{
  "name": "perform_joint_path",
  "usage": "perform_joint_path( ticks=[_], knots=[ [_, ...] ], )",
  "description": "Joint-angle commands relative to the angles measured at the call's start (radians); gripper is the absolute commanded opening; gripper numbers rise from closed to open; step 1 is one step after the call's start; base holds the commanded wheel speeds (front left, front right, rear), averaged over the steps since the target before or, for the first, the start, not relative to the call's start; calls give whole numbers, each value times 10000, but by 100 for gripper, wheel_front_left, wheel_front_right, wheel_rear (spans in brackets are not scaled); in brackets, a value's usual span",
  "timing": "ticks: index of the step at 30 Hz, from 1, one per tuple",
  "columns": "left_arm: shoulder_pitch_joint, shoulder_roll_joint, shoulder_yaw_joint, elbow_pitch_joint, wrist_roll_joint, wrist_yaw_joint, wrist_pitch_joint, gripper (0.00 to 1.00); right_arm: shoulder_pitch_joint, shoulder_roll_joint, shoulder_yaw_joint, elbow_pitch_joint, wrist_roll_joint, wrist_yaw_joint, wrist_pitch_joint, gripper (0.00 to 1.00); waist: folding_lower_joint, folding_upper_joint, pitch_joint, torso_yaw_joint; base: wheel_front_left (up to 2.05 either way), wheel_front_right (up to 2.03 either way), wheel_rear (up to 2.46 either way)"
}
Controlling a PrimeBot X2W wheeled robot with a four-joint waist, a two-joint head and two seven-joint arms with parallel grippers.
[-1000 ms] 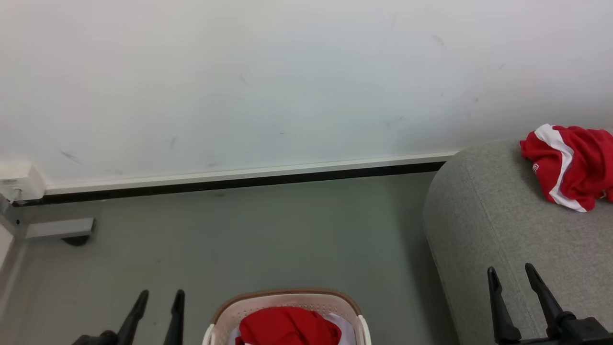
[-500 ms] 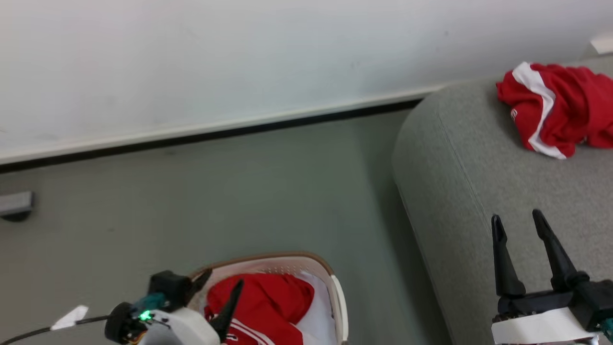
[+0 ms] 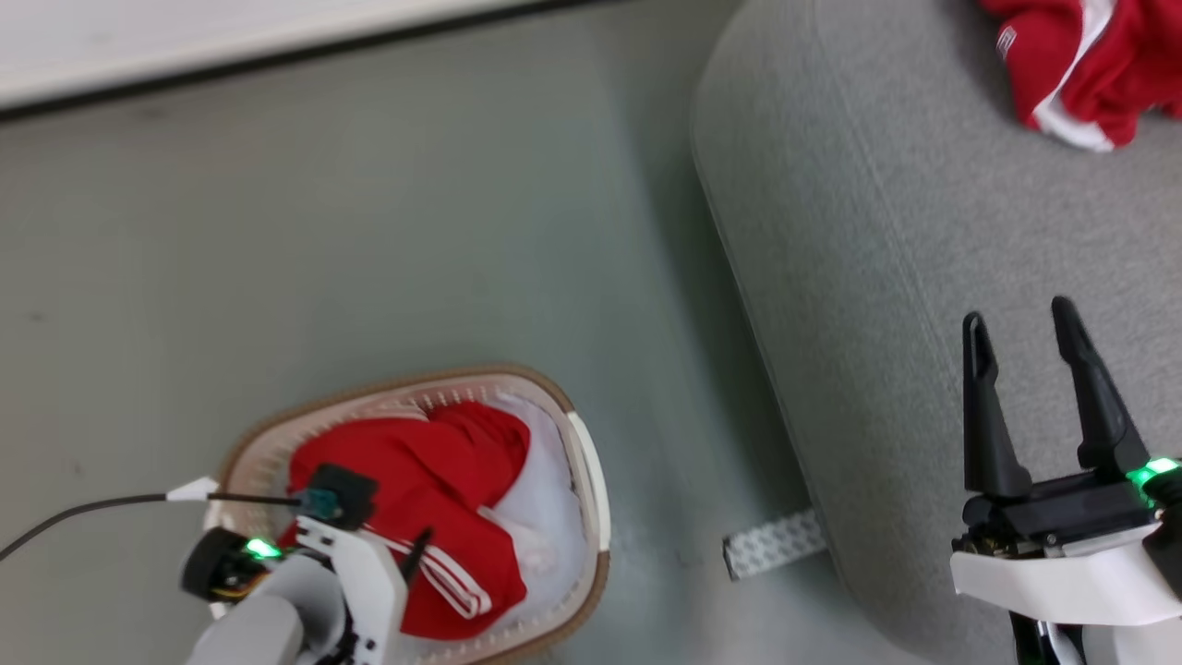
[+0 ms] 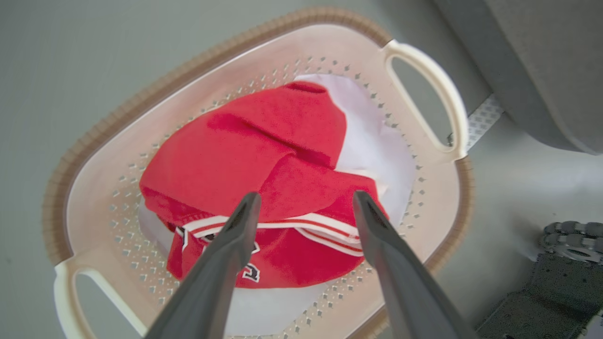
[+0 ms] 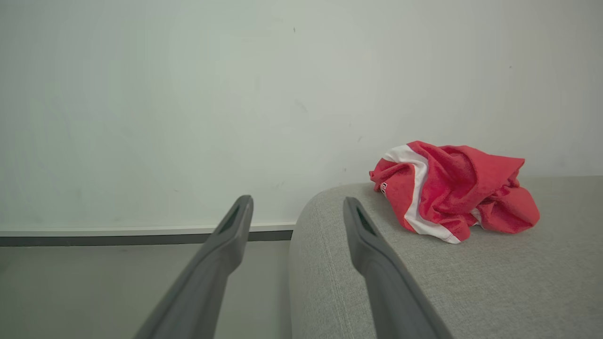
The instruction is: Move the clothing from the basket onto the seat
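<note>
Since the clothing (image 4: 264,155) is soft, light fabric heaped loosely in the basket (image 4: 264,61), expect it to sag, stretch and trail when lifted rather than come up as one tidy piece. In the left wrist view the red heap fills the middle of the frame, with a white cloth (image 4: 372,136) under it toward the right and a white-striped hem (image 4: 325,226) low in the centre.

Your left tool (image 4: 306,195) hangs above that heap, fingers spread wide with nothing between them. Aim for the thick fold where two red layers overlap at mid-frame. The thin hem would likely leave the rest dangling to catch on the brown rim. Pinch deep, because a shallow bite on sports fabric may slip.

Your right tool (image 3: 1018,312), at the lower right of the head view, is equally wide open and empty over the seat (image 3: 877,231), where one red garment (image 3: 1080,65) lies at the upper right. The basket sits on the floor (image 3: 369,185) at the lower left, near the seat's edge.
</note>
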Motion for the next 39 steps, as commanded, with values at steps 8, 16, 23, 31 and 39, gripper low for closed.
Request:
perform_joint_path(
  ticks=[8, 16, 23, 31, 39],
  knots=[
    [-1315, 86, 179, 2064, 377, 745, -443, 100, -394, 5, -45, -674, 590, -26, 7, 100, -4, -1, 1666, -446, 0, 0, 0],
    [-2631, 34, 188, 3083, 387, 740, -707, 100, -522, 2, 2, -1029, 866, -26, 7, 100, -4, -1, 2733, -393, 0, 0, 0],
    [-3379, -44, 15, 3599, 445, 577, -914, 100, -452, 3, -193, -1242, 976, -26, 6, 100, -4, -1, 3509, -373, 0, 0, 0],
    [-3933, -357, -280, 4245, 559, 438, -1279, 100, -381, 3, -310, -1474, 868, -26, 6, 100, -4, -1, 4090, -317, 0, 0, 0],
    [-4156, -821, -824, 4780, 578, 74, -1809, 0, -292, 3, -517, -1487, 635, -26, 6, 100, -4, -1, 4102, -73, 0, 0, 0]
  ],
)
